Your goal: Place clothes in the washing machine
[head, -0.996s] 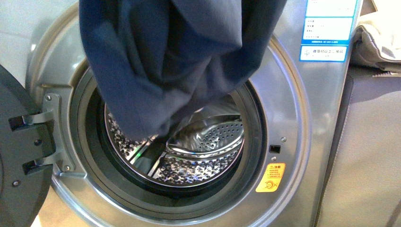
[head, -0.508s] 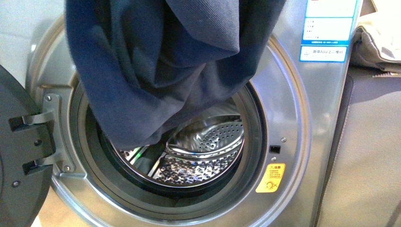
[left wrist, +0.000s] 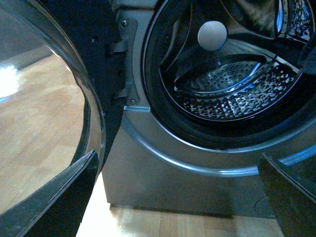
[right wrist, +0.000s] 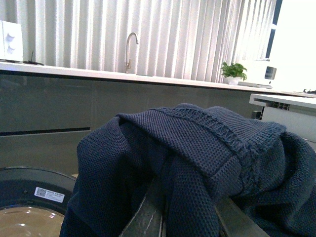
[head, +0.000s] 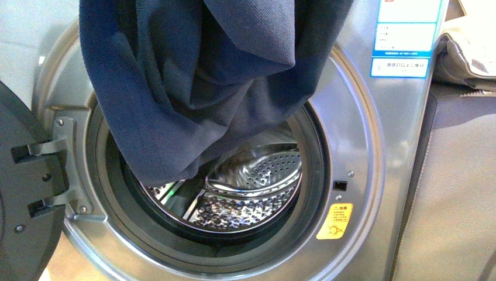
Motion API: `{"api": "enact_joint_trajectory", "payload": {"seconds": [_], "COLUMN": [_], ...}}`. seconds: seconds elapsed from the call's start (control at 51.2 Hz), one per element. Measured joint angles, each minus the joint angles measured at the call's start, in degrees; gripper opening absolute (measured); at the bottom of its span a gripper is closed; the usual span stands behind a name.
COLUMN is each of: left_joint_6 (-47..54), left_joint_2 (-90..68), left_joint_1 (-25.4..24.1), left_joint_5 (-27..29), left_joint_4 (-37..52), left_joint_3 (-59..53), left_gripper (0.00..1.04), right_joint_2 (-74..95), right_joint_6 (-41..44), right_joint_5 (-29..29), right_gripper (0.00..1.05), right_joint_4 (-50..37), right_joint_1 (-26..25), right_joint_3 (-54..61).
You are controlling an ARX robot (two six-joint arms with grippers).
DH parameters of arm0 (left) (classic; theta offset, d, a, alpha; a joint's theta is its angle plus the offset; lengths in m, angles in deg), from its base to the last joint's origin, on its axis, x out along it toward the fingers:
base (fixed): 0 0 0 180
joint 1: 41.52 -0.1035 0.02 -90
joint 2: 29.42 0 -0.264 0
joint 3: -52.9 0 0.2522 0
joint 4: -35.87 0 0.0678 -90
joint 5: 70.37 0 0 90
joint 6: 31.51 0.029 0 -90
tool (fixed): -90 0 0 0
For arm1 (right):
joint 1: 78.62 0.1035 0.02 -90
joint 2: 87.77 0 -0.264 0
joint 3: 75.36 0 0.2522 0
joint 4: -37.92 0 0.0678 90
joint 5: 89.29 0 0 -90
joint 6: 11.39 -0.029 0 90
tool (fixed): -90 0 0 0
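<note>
Right fingers [right wrist: 145, 219] grip the clothes [head: 193, 76]; left fingers [left wrist: 59, 202] gape wide, holding nothing.
Navy knit bunches over and between the right fingers and hangs from above in front of the washer [head: 374, 175], covering the upper left of its mouth. Its lowest fold reaches the left rim of the drum [head: 257, 175], whose lower half shows below it. Door [head: 23, 222] stands open at the left. Left fingers face the mouth from low down, apart from it. Beige cloth [head: 468, 52] lies right of the washer.
</note>
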Motion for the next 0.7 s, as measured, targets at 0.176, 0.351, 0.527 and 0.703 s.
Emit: {"api": "enact_joint_trajectory", "payload": {"seconds": [0.176,0.351,0.527,0.703], "left_joint_6": [-3.5,-11.1,-9.3,-10.1], "left_joint_2": [-0.4,-9.3,-23.7,-32.5], "left_joint_1": [-0.3,-0.9,0.4,0.7], "left_joint_5": [-1.6,-3.6,-8.1,-17.0], "left_joint_4": [2.3,14.4,24.9,30.6], "left_joint_3": [0.0,2.5,15.1,26.9], "left_gripper": [0.98,0.98,0.98,0.98], "right_joint_2": [0.0,0.0,0.0,0.0], "right_joint_6": [0.0,0.0,0.0,0.0], "right_joint_5": [0.0,0.0,0.0,0.0], "right_gripper": [0.09,0.09,0.09,0.09], "right_joint_4": [0.0,0.0,0.0,0.0], "right_joint_1": [0.0,0.0,0.0,0.0], "right_joint_3": [0.0,0.0,0.0,0.0]}}
